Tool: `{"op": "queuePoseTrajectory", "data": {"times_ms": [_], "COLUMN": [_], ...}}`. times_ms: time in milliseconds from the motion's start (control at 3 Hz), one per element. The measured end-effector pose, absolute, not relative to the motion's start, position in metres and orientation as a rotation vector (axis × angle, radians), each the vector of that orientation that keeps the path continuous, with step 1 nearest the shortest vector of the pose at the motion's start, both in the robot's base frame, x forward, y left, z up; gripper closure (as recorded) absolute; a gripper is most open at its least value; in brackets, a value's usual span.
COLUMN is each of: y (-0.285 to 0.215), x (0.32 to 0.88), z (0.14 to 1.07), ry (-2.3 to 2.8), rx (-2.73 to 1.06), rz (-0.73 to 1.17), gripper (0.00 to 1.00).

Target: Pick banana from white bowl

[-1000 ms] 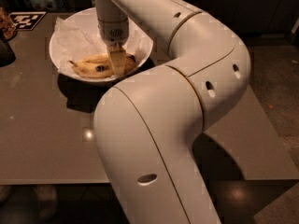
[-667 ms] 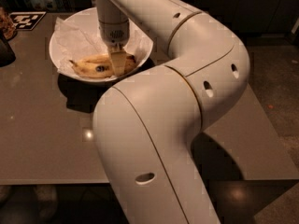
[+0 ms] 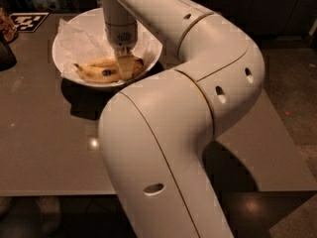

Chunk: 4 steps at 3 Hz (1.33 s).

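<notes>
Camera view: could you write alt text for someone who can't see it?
A white robot arm has its gripper down inside a white bowl, toward the right end of a freckled yellow banana lying on crinkled white paper. The bowl sits on a grey-brown table; the arm's bulky elbow fills the foreground.

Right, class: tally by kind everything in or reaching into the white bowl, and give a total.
banana: 1
paper sheet: 1
gripper: 1, down at the banana inside the white bowl
Total: 3
</notes>
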State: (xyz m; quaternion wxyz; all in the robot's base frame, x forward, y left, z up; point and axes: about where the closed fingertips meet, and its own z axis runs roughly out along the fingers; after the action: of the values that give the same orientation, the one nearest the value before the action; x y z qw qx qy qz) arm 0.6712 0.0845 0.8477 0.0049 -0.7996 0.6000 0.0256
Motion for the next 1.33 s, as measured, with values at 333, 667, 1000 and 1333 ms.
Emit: {"op": "queuePoseTrajectory", "data": {"times_ms": [333, 667, 1000, 1333], "y": [0.084, 0.078, 0.071, 0.067], "x": [0.667, 0.641, 0.612, 0.591], "z": [0.866, 0.899, 0.926, 0.948], "ry": [1.815, 1.704, 1.597, 1.516], "rx": [-2.452, -2.400, -2.371, -2.353], "rz": [0.042, 0.006, -0.005, -0.011], "gripper": [1.00, 1.00, 1.00, 1.00]}}
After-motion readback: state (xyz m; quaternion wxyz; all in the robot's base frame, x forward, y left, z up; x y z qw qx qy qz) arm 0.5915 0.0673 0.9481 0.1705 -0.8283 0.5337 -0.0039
